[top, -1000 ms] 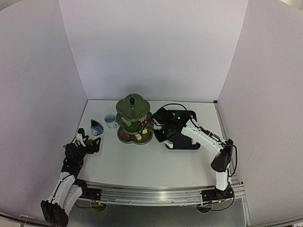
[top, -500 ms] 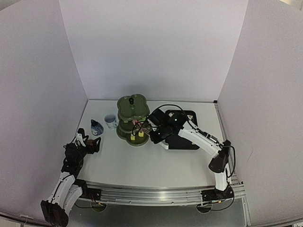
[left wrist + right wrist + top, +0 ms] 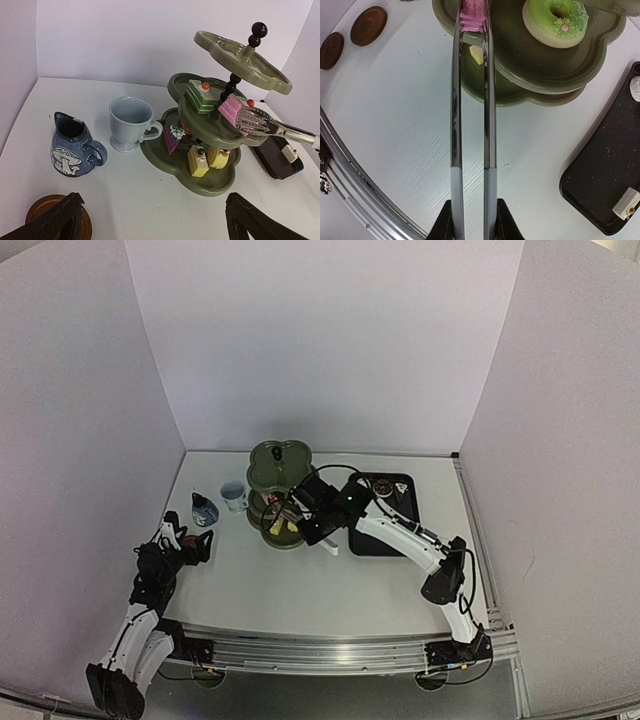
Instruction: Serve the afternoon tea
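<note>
The dark green three-tier stand (image 3: 280, 465) is at mid table. My right gripper (image 3: 472, 220) is shut on the metal tongs (image 3: 470, 100), whose tips pinch a pink cake (image 3: 231, 107) at the middle tier's edge. That tier also holds a green cake (image 3: 199, 96) and a green doughnut (image 3: 555, 22). Yellow cakes (image 3: 197, 161) and a purple one (image 3: 172, 138) lie on the bottom tier. Left of the stand are the white cup (image 3: 129, 122) and the small blue jug (image 3: 70, 145). My left gripper (image 3: 155, 200) stands open and empty, with a brown coaster (image 3: 47, 210) by its left finger.
A black rectangular tray (image 3: 405, 502) lies right of the stand, with a small white piece (image 3: 626, 203) on it. Two brown coasters (image 3: 368, 25) sit near the table's left edge. White walls enclose the table on three sides.
My right arm has swung left from the black tray, carrying the tongs and pink cake in to the stand's middle tier. The left arm has not moved.
</note>
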### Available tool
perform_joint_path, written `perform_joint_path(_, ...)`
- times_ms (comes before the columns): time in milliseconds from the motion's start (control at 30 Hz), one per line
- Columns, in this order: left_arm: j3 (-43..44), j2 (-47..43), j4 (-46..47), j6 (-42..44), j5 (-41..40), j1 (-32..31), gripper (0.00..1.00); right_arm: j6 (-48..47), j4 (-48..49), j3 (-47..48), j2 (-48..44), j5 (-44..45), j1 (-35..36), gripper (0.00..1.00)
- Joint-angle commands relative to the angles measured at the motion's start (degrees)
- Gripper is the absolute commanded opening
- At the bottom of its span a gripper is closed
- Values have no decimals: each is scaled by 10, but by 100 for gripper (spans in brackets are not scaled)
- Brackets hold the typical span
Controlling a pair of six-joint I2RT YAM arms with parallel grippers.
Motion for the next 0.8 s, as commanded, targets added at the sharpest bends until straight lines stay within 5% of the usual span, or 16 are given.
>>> perform_joint_path(0,-2,-3,17,-5,0,-2,100,-5,24,44,24,44,8,0)
perform_joint_path(433,-3,-4,17,-6,0,-2,100,-15,21,8,4,89,8,5)
perform_joint_path(767,-2,-3,17,-5,0,-3,100,-6,17,3,-10,69,8,35)
